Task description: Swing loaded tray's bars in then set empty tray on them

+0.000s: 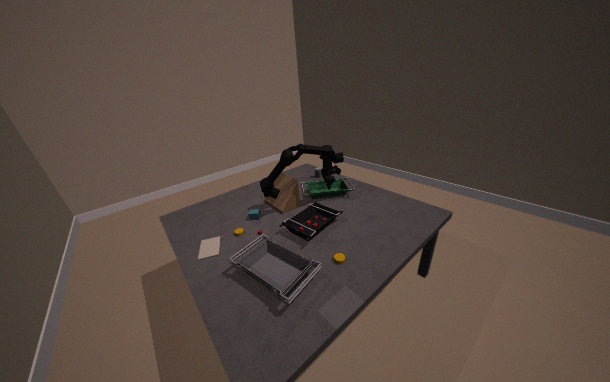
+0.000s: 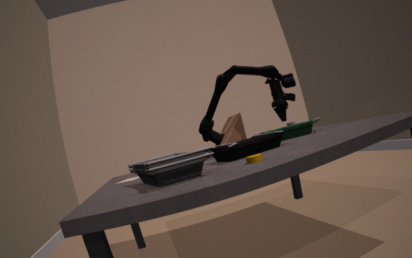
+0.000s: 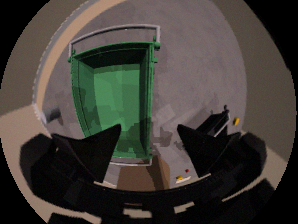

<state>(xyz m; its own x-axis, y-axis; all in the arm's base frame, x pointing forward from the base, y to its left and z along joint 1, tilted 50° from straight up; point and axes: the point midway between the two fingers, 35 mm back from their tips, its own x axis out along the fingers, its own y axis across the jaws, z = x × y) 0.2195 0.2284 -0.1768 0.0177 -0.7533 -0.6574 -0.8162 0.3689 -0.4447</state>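
Observation:
The loaded black tray (image 1: 327, 224) (image 2: 250, 148) (image 3: 212, 125) holds several small red blocks (image 1: 308, 222). Its two wire bars lie across its top, one near each end. The empty green tray (image 1: 325, 194) (image 2: 298, 131) (image 3: 146, 90) stands apart from it, farther along the table; its bars are swung out over its ends. My gripper (image 1: 330, 187) (image 2: 284, 120) (image 3: 150, 127) is open and empty, above the green tray and not touching it. In the wrist view one fingertip shows over the tray's inside and the other beyond its long wall.
A wooden wedge (image 1: 284, 194) (image 2: 234, 132) stands beside the arm's base. A grey tray stack (image 1: 250, 275) (image 2: 172, 172), two yellow discs (image 1: 239, 232) (image 1: 339, 258), a teal block (image 1: 254, 214), a loose red block (image 1: 259, 232), a pale card (image 1: 209, 247) and a grey cylinder (image 1: 317, 172) are also there.

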